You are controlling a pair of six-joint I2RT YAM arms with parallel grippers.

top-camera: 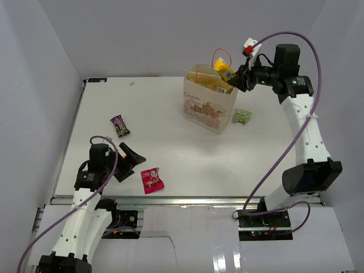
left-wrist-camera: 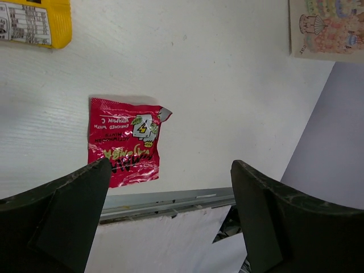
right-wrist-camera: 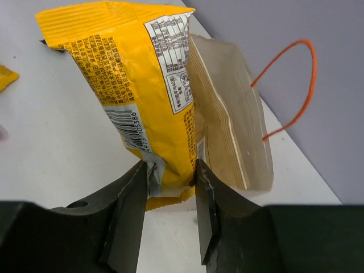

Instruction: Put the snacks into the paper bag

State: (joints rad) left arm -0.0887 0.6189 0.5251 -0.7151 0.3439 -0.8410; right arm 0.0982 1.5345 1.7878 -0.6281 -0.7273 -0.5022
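The tan paper bag point(top-camera: 209, 107) stands upright at the back of the table, its orange cord handle point(top-camera: 222, 54) sticking up. My right gripper point(top-camera: 236, 83) is shut on the lower end of the large yellow chip bag point(top-camera: 223, 72) and holds it tilted over the paper bag's open top. In the right wrist view, the fingers point(right-wrist-camera: 132, 196) pinch the chip bag point(right-wrist-camera: 136, 85) beside the paper bag point(right-wrist-camera: 227, 114). My left gripper point(top-camera: 132, 162) is open and empty near the front left, with the magenta packet point(top-camera: 152, 180) just right of it. The purple packet point(top-camera: 120, 125) lies further back.
A green packet point(top-camera: 242, 115) lies right of the paper bag. The left wrist view shows the magenta packet point(left-wrist-camera: 125, 142), a yellow packet point(left-wrist-camera: 34, 23) at its top left, and the table's front metal edge point(left-wrist-camera: 170, 199). White walls enclose the table.
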